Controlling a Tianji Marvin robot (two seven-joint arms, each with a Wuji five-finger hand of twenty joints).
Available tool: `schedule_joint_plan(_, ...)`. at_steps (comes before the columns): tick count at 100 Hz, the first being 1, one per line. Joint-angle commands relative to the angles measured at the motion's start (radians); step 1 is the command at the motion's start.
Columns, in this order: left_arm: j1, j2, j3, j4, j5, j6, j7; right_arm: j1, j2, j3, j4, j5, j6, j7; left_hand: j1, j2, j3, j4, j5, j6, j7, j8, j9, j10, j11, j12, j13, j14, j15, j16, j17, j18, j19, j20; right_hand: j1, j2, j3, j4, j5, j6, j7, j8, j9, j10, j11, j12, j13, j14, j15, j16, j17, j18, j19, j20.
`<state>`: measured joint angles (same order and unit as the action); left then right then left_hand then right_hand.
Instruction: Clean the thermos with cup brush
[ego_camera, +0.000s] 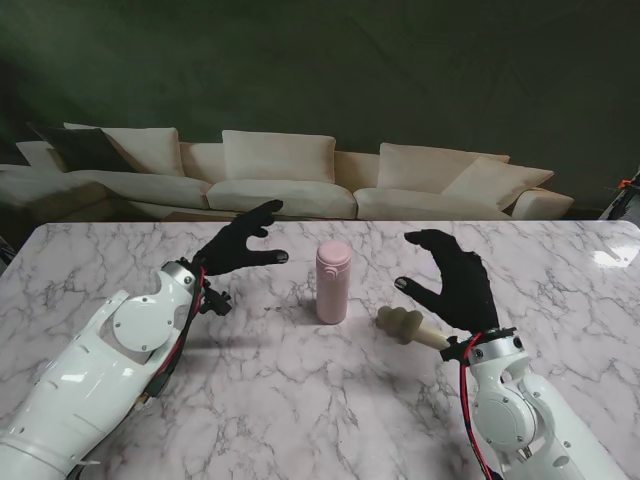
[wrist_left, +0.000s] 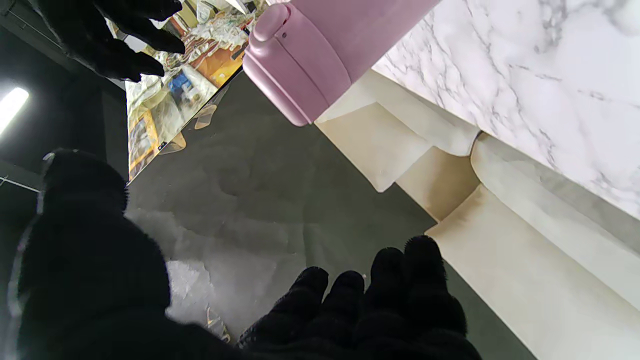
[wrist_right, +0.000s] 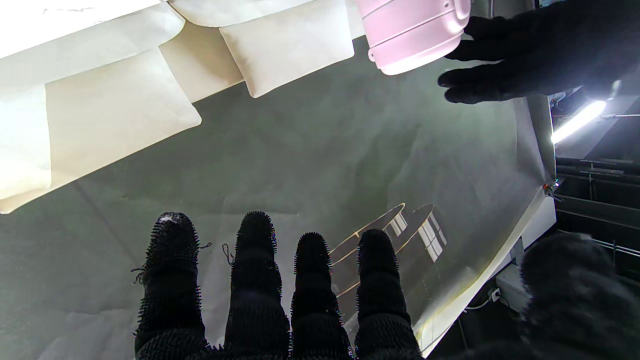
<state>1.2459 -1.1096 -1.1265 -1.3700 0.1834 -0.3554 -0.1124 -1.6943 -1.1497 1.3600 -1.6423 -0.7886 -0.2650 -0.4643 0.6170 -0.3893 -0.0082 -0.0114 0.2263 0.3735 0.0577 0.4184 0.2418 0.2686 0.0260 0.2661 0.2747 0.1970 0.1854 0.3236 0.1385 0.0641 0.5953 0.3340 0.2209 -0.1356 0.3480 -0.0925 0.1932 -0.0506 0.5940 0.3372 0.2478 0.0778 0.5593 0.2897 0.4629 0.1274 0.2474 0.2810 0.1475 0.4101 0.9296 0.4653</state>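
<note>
Spreading apart in their black knit gloves, the fingers (wrist_right: 256, 260) of the right hand (ego_camera: 455, 280) hold nothing, and the left hand (ego_camera: 240, 245) is likewise open and empty, thumb and fingers curled loosely toward the thermos (ego_camera: 333, 281). That thermos stands upright between the two hands at the middle of the table (ego_camera: 300, 400), touching neither, a smooth pastel-pink cylinder with a rounded flip lid that looks closed. The cup brush (ego_camera: 405, 326) lies on its side just beside the right wrist, nearer to me than the thermos: a beige, soft-looking ribbed head on a pale handle, partly hidden by the hand, so its full length is hard to judge. By my reading the task has barely begun: gripping, opening and scrubbing all remain. White marble veined with grey makes a hard, glossy tabletop.
</note>
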Motion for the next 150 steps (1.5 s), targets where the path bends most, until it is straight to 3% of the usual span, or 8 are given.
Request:
schedule_joint_plan(1, -0.04, -0.027, 0.033, 0.034, -0.023, 0.018, -0.026, -0.004, -0.003, 0.004, 0.004, -0.002, -0.002, -0.004, -0.03, -0.02, -0.012, -0.003, -0.044, -0.024, 0.017, 0.035, -0.006, -0.053, 0.019, 0.035, -0.003, -0.042, 0.007, 0.016, -0.011, -0.1, 0.009, -0.018, 0.022, 0.019, -0.005, 0.028, 0.021, -0.008, 0.005, -0.014, 0.001, 0.004, 0.021, 0.007, 0.008, -0.016, 0.011, 0.002, -0.009, -0.036, 0.011, -0.001)
schedule_joint_plan(25, -0.117, -0.048, 0.145, 0.111, -0.071, 0.02, -0.035, -0.008, -0.003, 0.008, 0.005, -0.008, 0.002, -0.011, -0.052, -0.013, -0.015, -0.005, -0.077, -0.062, 0.027, 0.099, -0.046, -0.082, 0.034, 0.09, -0.011, -0.068, -0.004, 0.045, -0.023, -0.123, 0.03, -0.001, 0.021, 0.016, -0.004, 0.028, 0.024, -0.007, 0.006, -0.013, 0.002, 0.004, 0.022, 0.008, 0.007, -0.016, 0.012, 0.002, -0.013, -0.033, 0.007, -0.003)
schedule_joint_plan(46, -0.169, -0.056, 0.213, 0.163, -0.073, 0.005, -0.046, -0.009, -0.004, 0.007, 0.002, -0.008, 0.006, -0.014, -0.067, -0.007, -0.016, -0.008, -0.11, -0.069, 0.003, 0.103, -0.089, -0.097, 0.014, 0.09, -0.041, -0.091, -0.037, 0.041, -0.044, -0.135, 0.004, -0.003, 0.019, 0.012, -0.002, 0.028, 0.025, -0.006, 0.007, -0.012, 0.001, 0.004, 0.023, 0.008, 0.005, -0.017, 0.012, 0.002, -0.019, -0.033, 0.002, -0.005)
schedule_joint_plan(61, -0.215, -0.079, 0.259, 0.229, -0.074, -0.011, -0.013, -0.006, -0.003, 0.0, 0.002, -0.013, 0.013, -0.015, -0.06, -0.012, -0.012, -0.007, -0.103, -0.062, -0.028, 0.082, -0.105, -0.094, 0.004, 0.079, -0.046, -0.099, -0.055, 0.029, -0.044, -0.142, -0.013, 0.0, 0.017, 0.008, 0.001, 0.028, 0.028, -0.005, 0.009, -0.012, 0.002, 0.002, 0.024, 0.008, 0.005, -0.018, 0.012, 0.002, -0.024, -0.031, -0.002, -0.006)
schedule_joint_plan(128, -0.273, -0.142, 0.359, 0.394, -0.111, -0.032, 0.052, 0.006, -0.002, -0.018, 0.015, -0.022, 0.032, -0.02, 0.032, -0.054, -0.002, 0.011, -0.073, -0.071, 0.022, 0.125, -0.033, -0.102, 0.063, 0.118, 0.016, -0.093, -0.011, 0.064, -0.018, -0.141, 0.024, 0.019, 0.006, 0.002, 0.015, 0.027, 0.032, -0.004, 0.011, -0.011, 0.004, 0.002, 0.028, 0.01, 0.0, -0.021, 0.009, 0.001, -0.045, -0.026, -0.024, -0.014)
schedule_joint_plan(150, -0.284, -0.152, 0.384, 0.418, -0.114, -0.028, 0.051, 0.011, -0.002, -0.022, 0.02, -0.023, 0.036, -0.02, 0.047, -0.062, -0.002, 0.022, -0.072, -0.079, 0.025, 0.135, -0.029, -0.112, 0.074, 0.131, 0.022, -0.096, -0.011, 0.076, -0.018, -0.141, 0.033, 0.022, 0.004, 0.0, 0.019, 0.027, 0.033, -0.005, 0.011, -0.011, 0.002, 0.003, 0.027, 0.01, -0.002, -0.02, 0.008, 0.001, -0.048, -0.023, -0.03, -0.015)
